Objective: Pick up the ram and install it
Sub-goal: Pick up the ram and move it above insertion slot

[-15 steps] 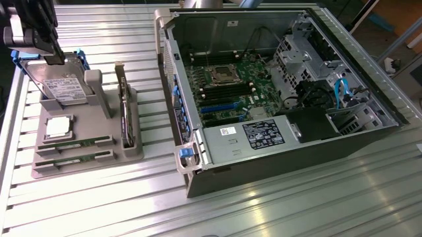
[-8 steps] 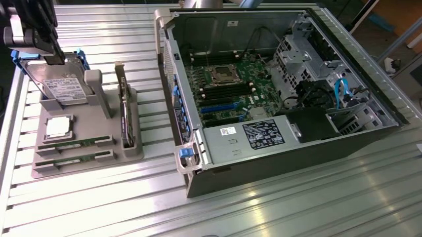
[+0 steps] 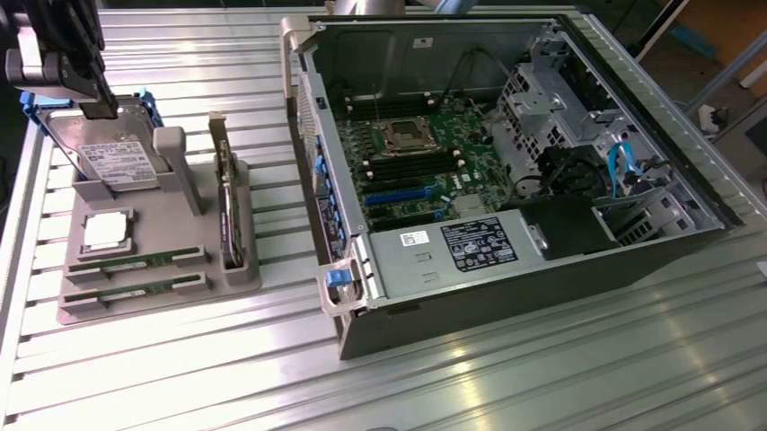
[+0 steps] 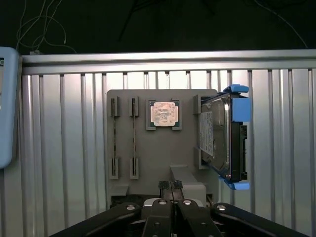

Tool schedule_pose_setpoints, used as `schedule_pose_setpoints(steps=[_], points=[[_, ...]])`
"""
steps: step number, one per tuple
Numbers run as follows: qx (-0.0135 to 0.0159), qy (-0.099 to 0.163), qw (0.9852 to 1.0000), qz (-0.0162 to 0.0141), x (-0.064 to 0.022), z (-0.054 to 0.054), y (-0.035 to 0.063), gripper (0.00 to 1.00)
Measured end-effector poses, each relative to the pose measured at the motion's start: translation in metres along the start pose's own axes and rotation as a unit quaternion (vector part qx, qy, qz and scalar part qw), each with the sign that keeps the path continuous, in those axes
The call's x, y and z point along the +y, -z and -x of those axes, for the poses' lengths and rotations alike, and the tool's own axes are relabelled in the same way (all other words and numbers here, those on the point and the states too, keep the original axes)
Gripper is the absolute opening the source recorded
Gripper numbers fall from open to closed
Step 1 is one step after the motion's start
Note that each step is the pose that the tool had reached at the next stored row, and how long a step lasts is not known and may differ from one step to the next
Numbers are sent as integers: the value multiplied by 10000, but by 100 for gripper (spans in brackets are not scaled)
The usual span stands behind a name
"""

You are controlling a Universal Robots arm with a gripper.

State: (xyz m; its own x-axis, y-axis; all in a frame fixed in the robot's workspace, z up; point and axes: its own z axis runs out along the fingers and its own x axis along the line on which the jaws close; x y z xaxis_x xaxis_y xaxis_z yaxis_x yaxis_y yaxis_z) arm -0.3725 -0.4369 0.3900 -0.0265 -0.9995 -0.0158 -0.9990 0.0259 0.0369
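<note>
- The tool [image 4: 171,185] is narrow: its two fingers are pressed together and nothing is between them.
- In the wrist view the tool hangs over one edge of the grey holder [image 4: 187,148], apart from the ram sticks [image 4: 134,140].
- In the exterior view the two ram sticks [image 3: 132,262] stand on their long edges, side by side, in slots at the near end of the grey holder [image 3: 156,301].
- The same holder carries a processor chip [image 3: 106,232], a hard drive [image 3: 114,157] that leans in a blue bracket, and an expansion card [image 3: 228,206] that stands on edge.
- The robot arm [image 3: 54,54] is above the hard drive end of the holder, at the exterior view's left.
- An open computer case [image 3: 480,314] lies on the ribbed metal surface [image 3: 540,386], at the exterior view's right of the holder, and its green motherboard [image 3: 414,171] is visible.
</note>
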Motion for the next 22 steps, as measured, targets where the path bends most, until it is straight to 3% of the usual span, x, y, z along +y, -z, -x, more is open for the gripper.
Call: schedule_pose_setpoints(steps=[4, 8, 22], points=[[2, 0, 10000, 0, 0, 0, 0, 11], [27, 6, 10000, -1, -1, -17, -2, 11], [54, 16, 10000, -2, -4, -144, -11, 11]])
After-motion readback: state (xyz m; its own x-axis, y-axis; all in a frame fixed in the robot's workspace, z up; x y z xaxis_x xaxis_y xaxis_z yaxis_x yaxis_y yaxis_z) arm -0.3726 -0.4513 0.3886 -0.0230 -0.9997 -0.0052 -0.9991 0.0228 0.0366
